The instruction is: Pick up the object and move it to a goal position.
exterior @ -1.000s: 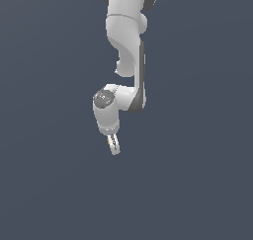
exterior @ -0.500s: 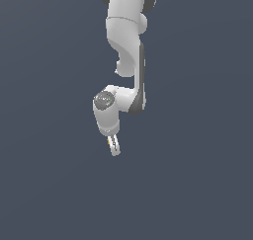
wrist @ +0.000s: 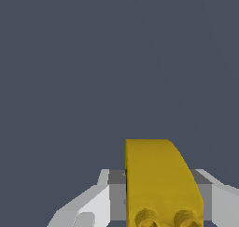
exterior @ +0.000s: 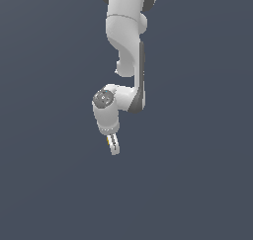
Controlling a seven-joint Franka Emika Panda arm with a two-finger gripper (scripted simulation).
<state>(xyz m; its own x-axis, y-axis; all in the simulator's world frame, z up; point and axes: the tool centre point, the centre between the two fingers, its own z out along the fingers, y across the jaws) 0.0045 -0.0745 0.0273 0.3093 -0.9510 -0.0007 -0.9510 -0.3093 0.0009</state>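
**Yellow lump in my pincer**

The object [wrist: 158, 184] is a small yellow block with round bumps. It sits between my fingers [wrist: 93, 205]. My pincer [exterior: 113, 145] is closed tight on it, pointing down over the plain gray floor [exterior: 197, 184].

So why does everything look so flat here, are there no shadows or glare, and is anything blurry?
Exterior view: even, shadowless grey backdrop, soft shading on the white arm, no glare; the gripper is small and the yellow object only a sliver. Wrist view: the object fills the lower part, sharp-edged with faint shading; the grey fingers beside it look blocky rather than blurred.
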